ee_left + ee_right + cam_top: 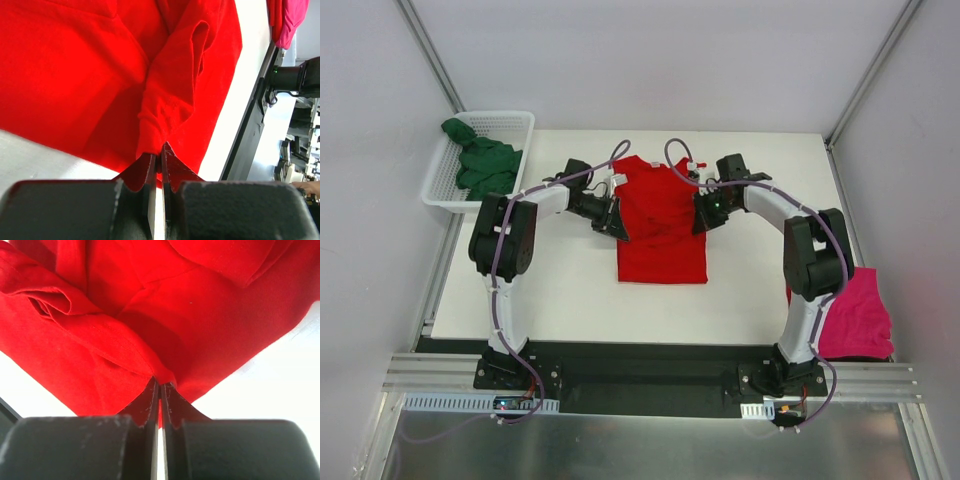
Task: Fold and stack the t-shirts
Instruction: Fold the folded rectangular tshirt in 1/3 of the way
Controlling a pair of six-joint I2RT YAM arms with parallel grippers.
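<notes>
1. The red t-shirt (662, 230) lies in the middle of the white table (570, 290), mostly flat. Its straight hem is toward the arm bases and its top toward the far edge.
2. The left gripper (159, 150) is at the shirt's left edge, about halfway up. Its two fingers are pressed together, pinching a bunched ridge of red cloth right at the tips.
3. The left wrist view shows that ridge running up from the tips into a rumpled, sleeve-like fold lying over the flatter cloth.
4. The right gripper (160, 385) mirrors it at the shirt's right edge. Its fingers are squeezed tight, with a seamed edge of red cloth caught between the tips.
5. Both arms reach in from either side, and the grippers face each other across the shirt.
6. The pink t-shirt (860, 315) sits at the table's near right corner, partly hidden behind the right arm and well apart from the red one.
7. The green t-shirt (485, 165) is heaped in the white basket (510, 120) off the far left corner, with one bit draped over the rim.
</notes>
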